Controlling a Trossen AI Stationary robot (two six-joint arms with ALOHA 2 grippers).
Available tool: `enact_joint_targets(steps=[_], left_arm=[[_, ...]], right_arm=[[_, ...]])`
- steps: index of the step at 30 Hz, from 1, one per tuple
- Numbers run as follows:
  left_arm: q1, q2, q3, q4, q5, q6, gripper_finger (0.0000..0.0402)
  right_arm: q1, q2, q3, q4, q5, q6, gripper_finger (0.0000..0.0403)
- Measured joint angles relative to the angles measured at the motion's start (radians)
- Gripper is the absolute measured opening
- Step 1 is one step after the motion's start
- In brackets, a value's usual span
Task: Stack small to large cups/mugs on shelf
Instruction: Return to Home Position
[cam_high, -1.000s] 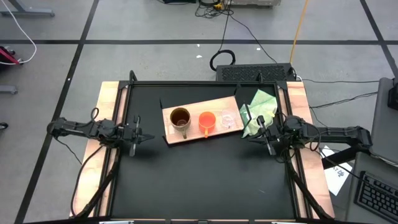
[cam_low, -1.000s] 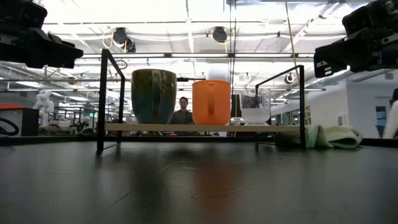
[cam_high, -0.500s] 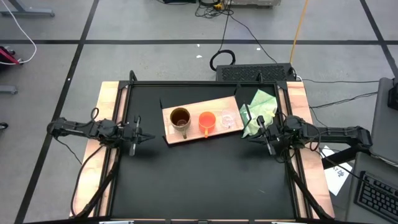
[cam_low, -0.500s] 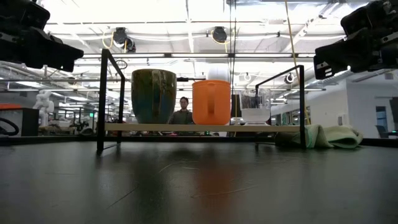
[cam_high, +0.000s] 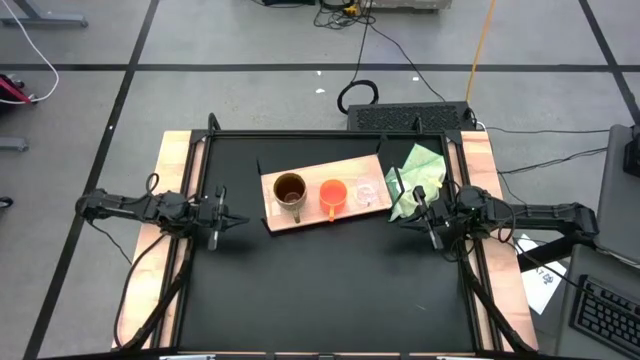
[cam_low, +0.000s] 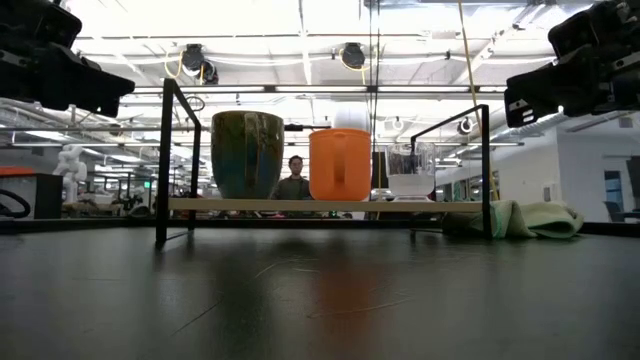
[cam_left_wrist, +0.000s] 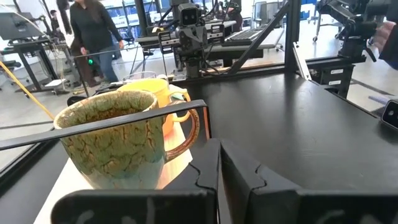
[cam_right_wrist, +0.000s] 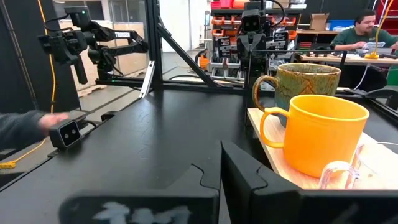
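Three cups stand upright in a row on the light-wood shelf (cam_high: 310, 214): the large brown-gold mug (cam_high: 289, 190) at the left, the orange cup (cam_high: 333, 194) in the middle, the small clear cup (cam_high: 369, 193) at the right. They also show in the low view: mug (cam_low: 247, 153), orange cup (cam_low: 340, 164), clear cup (cam_low: 411, 171). My left gripper (cam_high: 232, 219) hovers shut and empty left of the shelf. My right gripper (cam_high: 404, 218) hovers shut and empty right of it.
A light green cloth (cam_high: 419, 178) lies crumpled at the shelf's right end, near my right gripper. The shelf has black brackets (cam_low: 165, 160) at its ends. The near half of the black table (cam_high: 320, 290) is bare. A person (cam_left_wrist: 87, 31) walks in the room beyond.
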Motion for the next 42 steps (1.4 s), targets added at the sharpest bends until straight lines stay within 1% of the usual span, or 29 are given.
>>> enact_joint_targets(steps=[13, 21, 42], left_arm=[[0.000, 0.000, 0.000, 0.000, -0.001, -0.003, 0.0002], [0.000, 0.000, 0.000, 0.000, -0.001, -0.003, 0.0024], [0.000, 0.000, 0.000, 0.000, -0.001, -0.003, 0.0026]], right_arm=[[0.000, 0.000, -0.001, 0.000, 0.000, 0.000, 0.0000], [0.000, 0.000, -0.001, 0.000, 0.000, -0.001, 0.0000], [0.000, 0.000, -0.001, 0.000, 0.000, -0.001, 0.0000]])
